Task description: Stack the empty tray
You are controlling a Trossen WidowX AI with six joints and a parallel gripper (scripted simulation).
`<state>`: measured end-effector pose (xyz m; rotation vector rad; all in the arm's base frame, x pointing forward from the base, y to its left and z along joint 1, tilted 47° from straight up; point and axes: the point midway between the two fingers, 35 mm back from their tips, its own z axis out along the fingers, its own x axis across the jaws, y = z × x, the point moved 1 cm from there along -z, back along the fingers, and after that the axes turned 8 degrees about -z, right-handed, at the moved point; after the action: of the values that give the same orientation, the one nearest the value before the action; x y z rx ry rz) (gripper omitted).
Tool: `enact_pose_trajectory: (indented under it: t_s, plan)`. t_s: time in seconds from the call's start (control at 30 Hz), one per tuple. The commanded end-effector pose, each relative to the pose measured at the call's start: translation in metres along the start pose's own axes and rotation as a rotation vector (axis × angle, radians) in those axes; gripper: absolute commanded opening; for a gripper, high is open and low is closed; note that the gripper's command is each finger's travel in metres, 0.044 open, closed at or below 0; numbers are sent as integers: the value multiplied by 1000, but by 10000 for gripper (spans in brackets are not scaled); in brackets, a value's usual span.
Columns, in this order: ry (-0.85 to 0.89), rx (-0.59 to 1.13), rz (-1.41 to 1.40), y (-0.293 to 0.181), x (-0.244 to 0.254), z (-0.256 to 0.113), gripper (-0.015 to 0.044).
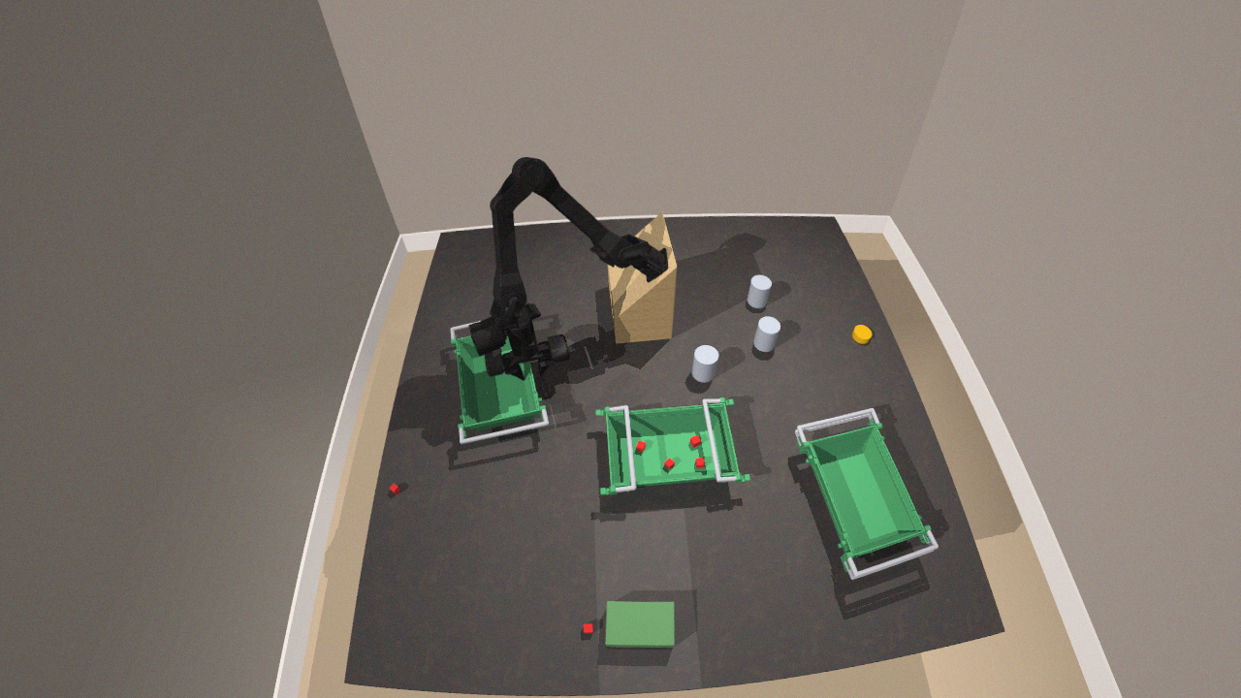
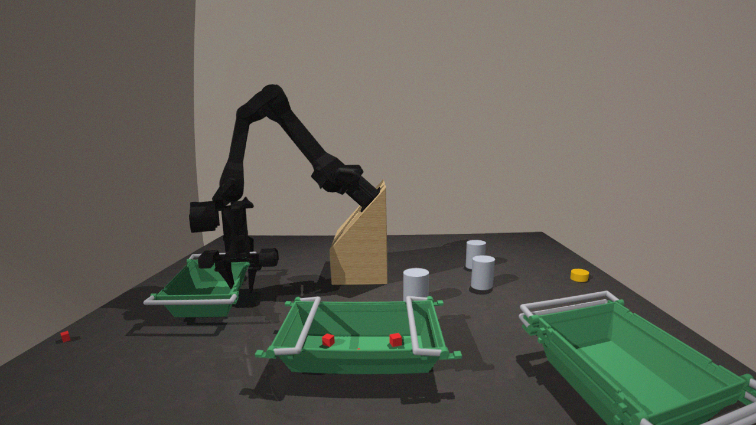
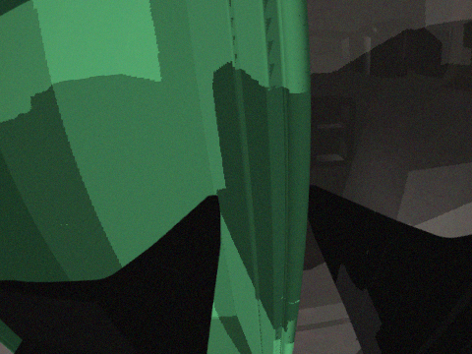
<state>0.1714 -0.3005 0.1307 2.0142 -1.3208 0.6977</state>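
The loaded green tray [image 1: 670, 449] stands mid-table with several red blocks [image 1: 668, 464] inside; it also shows in the exterior view [image 2: 359, 338]. Its two white wire bars [image 1: 626, 447] [image 1: 715, 438] lie across its top, a little in from each end. An empty green tray [image 1: 498, 390] lies to its left, its bars out over its ends. My gripper [image 1: 525, 360] reaches down over that tray's right long wall [image 3: 256, 204], with one finger inside and one outside [image 2: 240, 277]. In the wrist view both black fingers stand apart on either side of the wall. The tray rests on the table.
A second empty green tray [image 1: 868, 490] lies at the right. A tan wooden wedge [image 1: 644, 286] holds the arm's base. Three grey cylinders [image 1: 704, 363] and a yellow disc [image 1: 861, 333] stand behind. A flat green plate [image 1: 639, 622] and loose red blocks [image 1: 393, 489] lie in front.
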Motion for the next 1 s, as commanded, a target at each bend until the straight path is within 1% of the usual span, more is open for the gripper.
enact_pose_trajectory:
  t_s: [0.0, 0.7, 0.8, 0.97]
  plan:
    - [-5, 6, -5, -1, -1, 0, 161]
    - [-5, 6, -5, -1, -1, -1, 21]
    - [-6, 6, -4, -2, 0, -8, 1]
    - [-7, 7, -3, -3, 1, -31, 0]
